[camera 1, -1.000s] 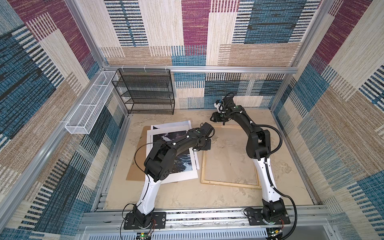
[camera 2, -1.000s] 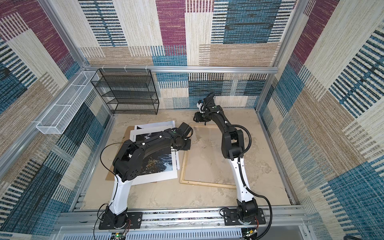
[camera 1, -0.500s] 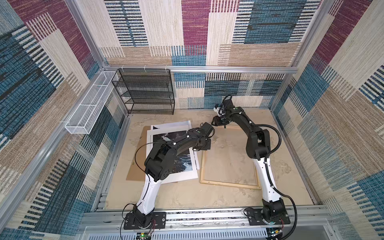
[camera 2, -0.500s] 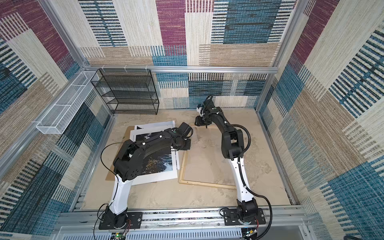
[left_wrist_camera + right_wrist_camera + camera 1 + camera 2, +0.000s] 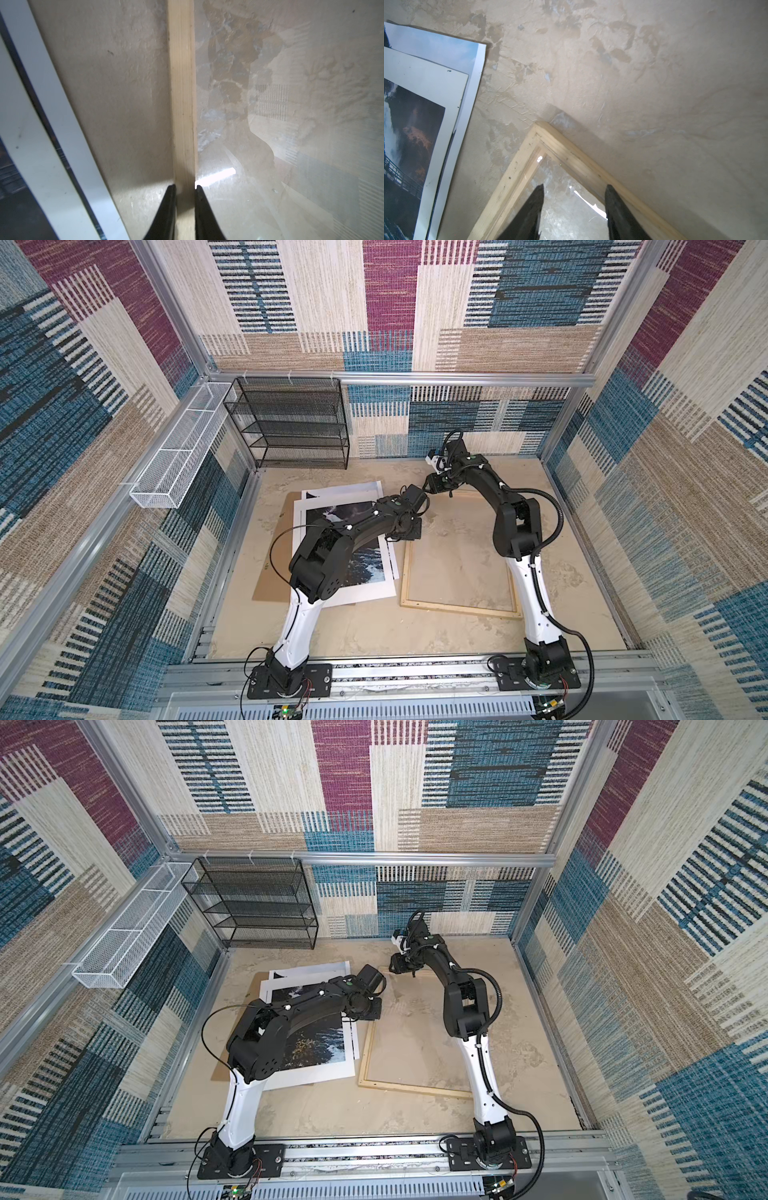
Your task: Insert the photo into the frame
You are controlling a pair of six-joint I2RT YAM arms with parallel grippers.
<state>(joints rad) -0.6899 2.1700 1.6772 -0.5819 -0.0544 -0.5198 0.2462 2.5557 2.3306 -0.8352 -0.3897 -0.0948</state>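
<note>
The frame (image 5: 457, 608) (image 5: 415, 1088) of pale wood lies flat on the sandy floor right of centre. My left gripper (image 5: 409, 531) (image 5: 372, 1011) is shut on its left rail; in the left wrist view the gripper (image 5: 185, 187) pinches the wooden strip (image 5: 181, 83) from both sides. My right gripper (image 5: 432, 485) (image 5: 395, 965) hovers open over the frame's far left corner (image 5: 550, 137), with the gripper (image 5: 573, 187) empty above the glass. The photo (image 5: 365, 568) (image 5: 320, 1044) (image 5: 436, 47) lies left of the frame, partly under my left arm.
A white mat (image 5: 361, 593) (image 5: 425, 83) lies on the photo, and a brown backing board (image 5: 274, 572) sits beneath both. A black wire shelf (image 5: 291, 423) stands at the back wall. A white wire basket (image 5: 178, 456) hangs on the left wall.
My right gripper has dropped slightly toward the frame's far left corner and its jaws have narrowed a little. The left gripper stays on the rail.
</note>
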